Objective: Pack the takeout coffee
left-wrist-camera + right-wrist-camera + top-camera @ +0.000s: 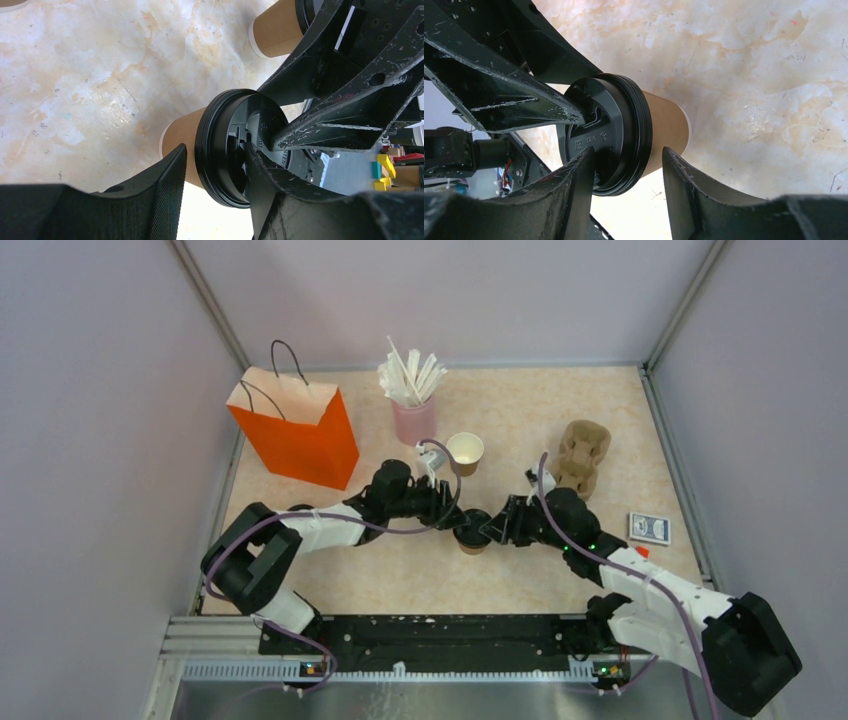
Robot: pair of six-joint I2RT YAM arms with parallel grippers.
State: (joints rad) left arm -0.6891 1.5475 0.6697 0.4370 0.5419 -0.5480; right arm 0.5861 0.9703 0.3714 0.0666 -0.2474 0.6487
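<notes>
Top external view: we see the lidded paper cup [472, 533] standing upright on the marbled tabletop [400, 575], about midway between left and right. The left gripper [455, 515] reaches it from the left and the right gripper [494, 529] from the right, their tips almost meeting over it. In the left wrist view, the left gripper's fingers [150, 200] stand roughly half apart and straddle the rim of the black lid [235, 150]. One finger lies beside the brown wall just under the rim and the other against the lid's top face; we cannot tell whether they truly pinch it or only bracket it. The right wrist view gives us much the same for the right gripper. Its fingers [704, 200] are partly parted, one over the lid's top and one beside the cup's wall, and again we cannot tell whether they press. In that view a finger of the left gripper touches the top of the lid. Farther back, an open paper cup [465, 451], white inside and without a lid, stands just right of the pink cup [414, 424] holding white straws [408, 375]. The orange paper bag [300, 435] stands upright at the far left. The pulp cup carrier [583, 455] lies at the far right, well apart from the bag. A small blue box [650, 528] sits near the table's right edge.
</notes>
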